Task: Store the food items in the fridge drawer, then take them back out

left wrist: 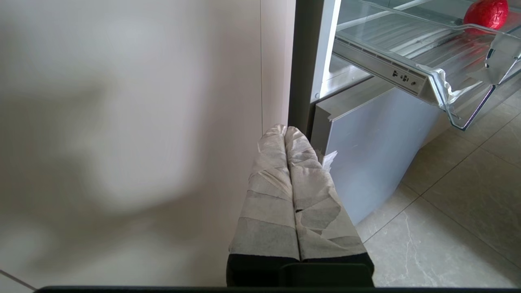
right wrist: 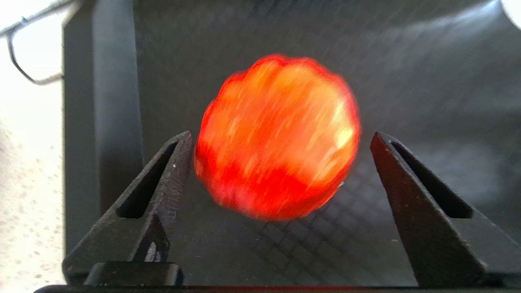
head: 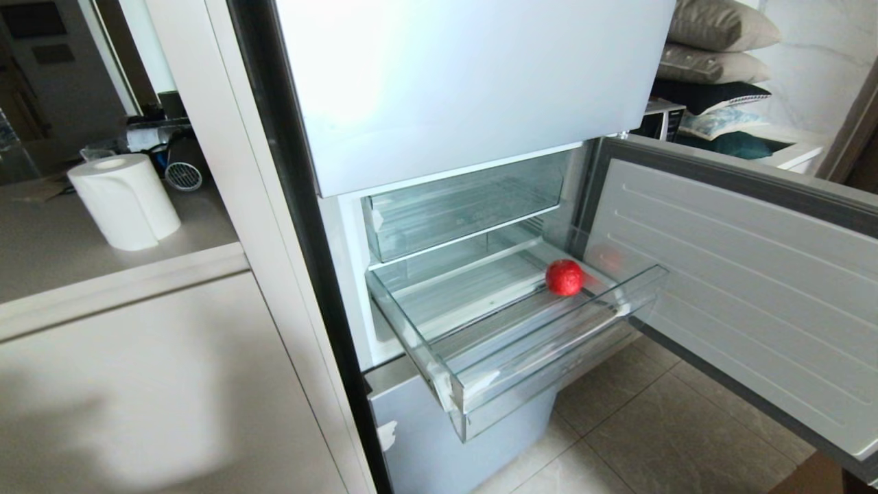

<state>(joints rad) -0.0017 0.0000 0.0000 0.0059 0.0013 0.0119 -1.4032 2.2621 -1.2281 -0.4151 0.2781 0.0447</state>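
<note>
Right gripper (right wrist: pixel 281 134) was spread around the red fruit (right wrist: pixel 276 138) in a dark bin (right wrist: pixel 407 61); I judged centring first, then a gentle close, was best. Left gripper (left wrist: pixel 286 132) sat pressed together, parked

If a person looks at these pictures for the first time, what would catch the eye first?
Probably the red fruit, alone in the pulled-out clear fridge drawer near its right end. Next, a blurred orange-red fruit fills the right wrist view between the open right gripper. Then the paper towel roll on the counter at left.
</note>
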